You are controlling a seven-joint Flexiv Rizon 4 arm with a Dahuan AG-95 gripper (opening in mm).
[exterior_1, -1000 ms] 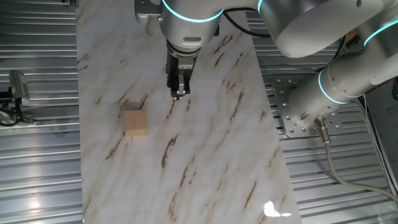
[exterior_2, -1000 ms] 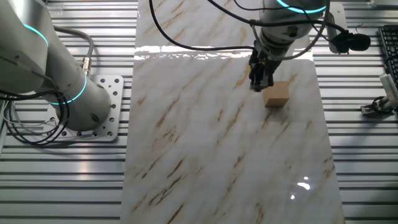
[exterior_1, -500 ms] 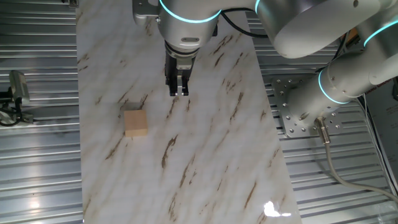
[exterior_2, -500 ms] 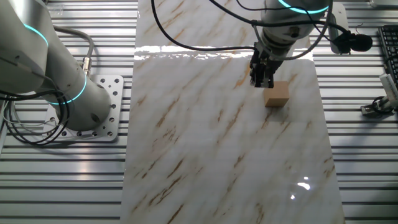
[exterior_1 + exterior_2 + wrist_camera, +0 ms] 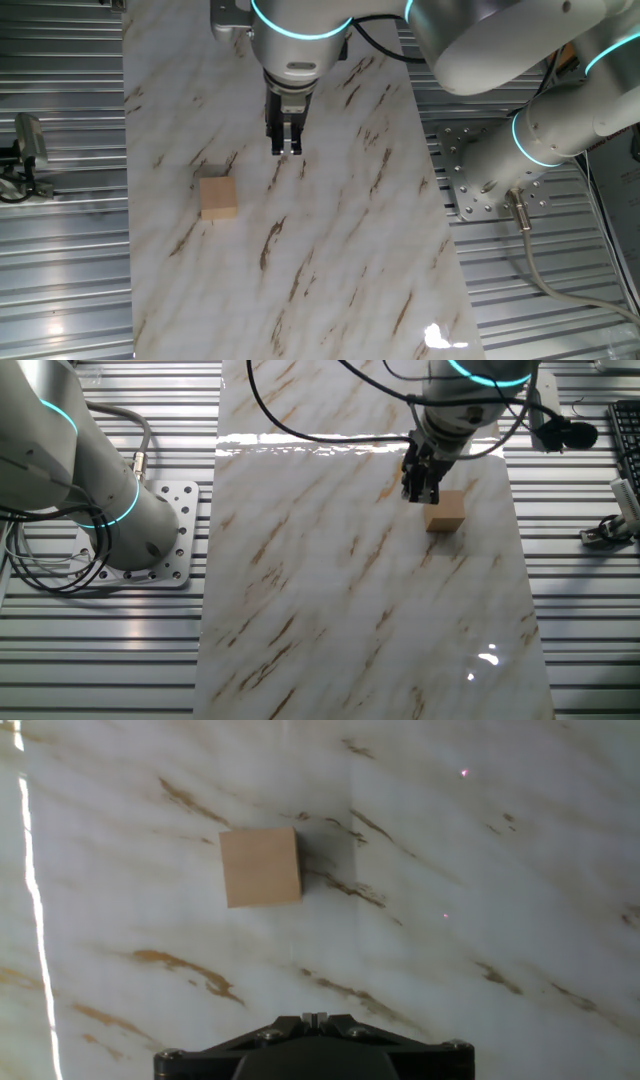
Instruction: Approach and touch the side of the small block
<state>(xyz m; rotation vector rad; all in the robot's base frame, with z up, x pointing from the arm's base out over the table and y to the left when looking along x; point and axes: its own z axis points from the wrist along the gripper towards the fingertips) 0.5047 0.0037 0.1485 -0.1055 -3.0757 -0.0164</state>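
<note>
— Setting?

— A white marble-patterned tabletop with brown veining [image 5: 330,250], set over ribbed metal flooring [image 5: 60,280]. That is the ground under me in all three views.

— Item one: your jaws.

— My black two-finger gripper [image 5: 286,145] points straight down at the slab. In one fixed view the two fingers stand side by side with hardly a sliver between them, pressed together and pinching nothing. In the hand view only the dark base of my hand shows along the bottom edge, with the finger seam closed at its middle.

— Item two: the task's thing.

— One small plain cube of light tan wood [image 5: 218,197], lying flat on the slab. In one fixed view it sits to the lower left of my fingertips, apart from them, with bare marble between. In the other fixed view the cube [image 5: 445,511] appears just below and to the right of my gripper [image 5: 418,492]; whether there is contact cannot be told from that angle alone. In the hand view the cube [image 5: 260,867] lies ahead of my hand, left of centre, with its shadow on its right side and open marble between it and me.

— Further items?

— My white arm segments with glowing cyan rings [image 5: 560,120], a grey perforated mounting plate [image 5: 160,550], and black cables [image 5: 300,420] running over the slab.
</note>
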